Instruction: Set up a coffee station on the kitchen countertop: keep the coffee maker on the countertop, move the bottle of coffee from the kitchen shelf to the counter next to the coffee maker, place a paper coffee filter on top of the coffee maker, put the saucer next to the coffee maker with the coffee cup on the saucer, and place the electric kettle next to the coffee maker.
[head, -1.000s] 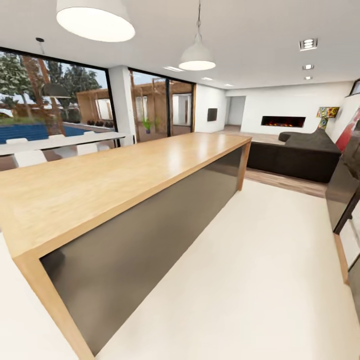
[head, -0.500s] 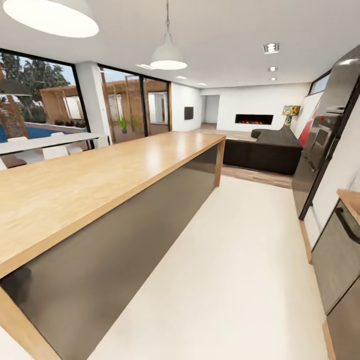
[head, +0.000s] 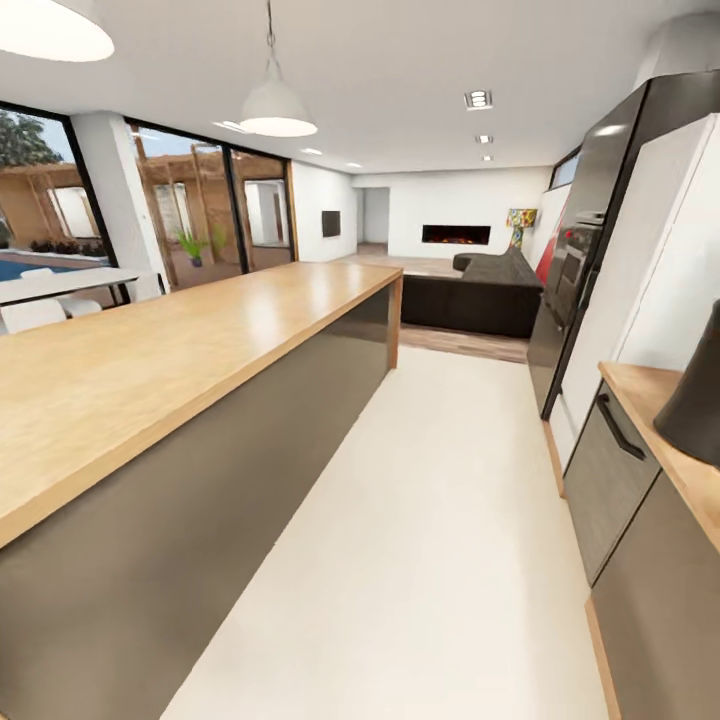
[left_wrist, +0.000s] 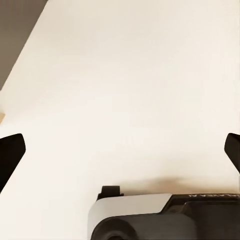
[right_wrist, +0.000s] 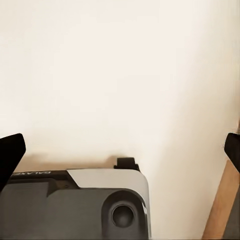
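Left gripper (left_wrist: 120, 150) and right gripper (right_wrist: 120, 150) both gape wide, empty, over pale floor (head: 440, 560). A dark object (head: 695, 400), cut off and unidentifiable, sits on the counter (head: 640, 385) at three o'clock, so the right arm is judged nearer. Bottle, cup and kettle cannot be made out.
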